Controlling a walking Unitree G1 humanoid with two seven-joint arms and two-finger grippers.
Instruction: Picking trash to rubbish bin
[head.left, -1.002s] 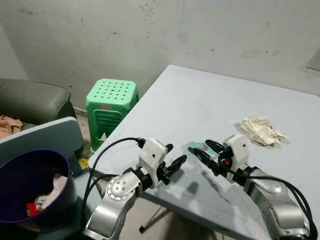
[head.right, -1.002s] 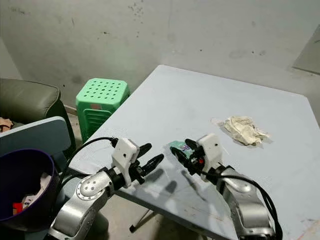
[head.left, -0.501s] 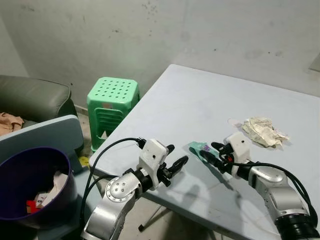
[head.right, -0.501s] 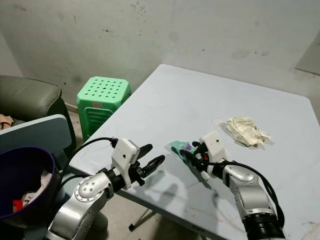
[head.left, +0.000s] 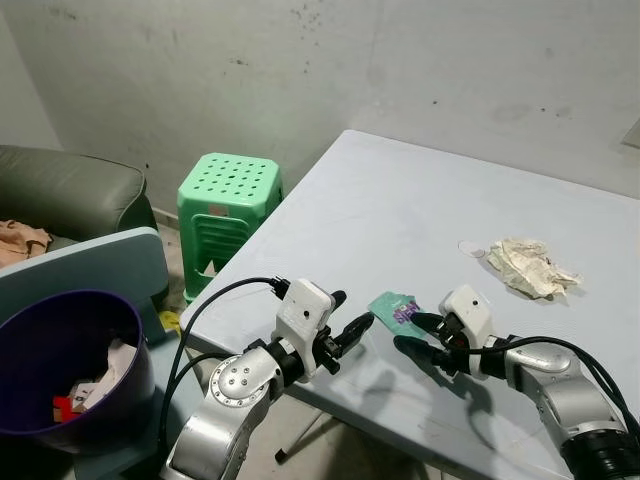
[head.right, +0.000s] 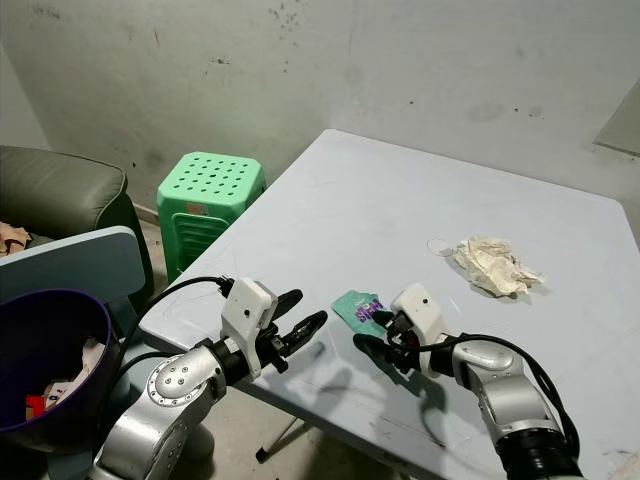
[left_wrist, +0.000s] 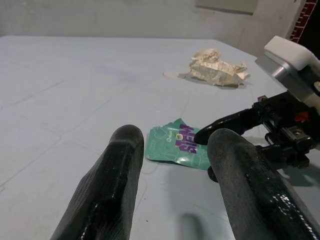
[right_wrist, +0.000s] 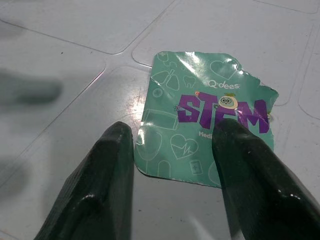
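The green wrapper (head.left: 393, 306) lies flat on the table (head.left: 420, 210) near its front edge. Right gripper (head.left: 412, 332) is right on it, fingers spread apart, one tip (right_wrist: 235, 131) touching the wrapper's edge. Left gripper (head.left: 347, 322) hovers at its 9 o'clock, also spread wide. Crumpled tissue (head.left: 530, 266) sits off at 2 o'clock, purple bin (head.left: 62, 360) down at 8 o'clock

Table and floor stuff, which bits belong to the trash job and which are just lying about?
Job: green wrapper, crumpled paper, purple bin, right gripper open at the wrapper.
Lying about: green stool, sofa, blue chair.
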